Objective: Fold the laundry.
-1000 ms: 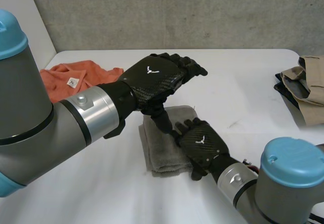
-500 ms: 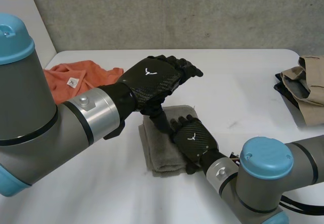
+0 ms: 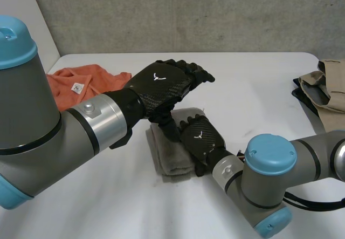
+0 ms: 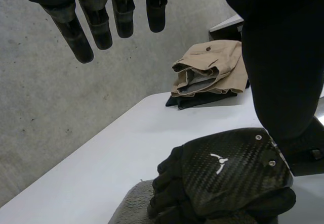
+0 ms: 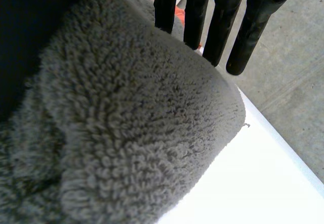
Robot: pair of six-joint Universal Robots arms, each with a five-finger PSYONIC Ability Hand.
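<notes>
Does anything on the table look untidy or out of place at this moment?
The orange cloth lies crumpled, not folded, near the far left corner of the table. The grey towel under the right hand is folded and lies flat. Nothing else stands out.

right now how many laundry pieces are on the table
4: grey towel under the right hand; orange garment far left; tan garment at right edge atop a dark one. More may hide there.
</notes>
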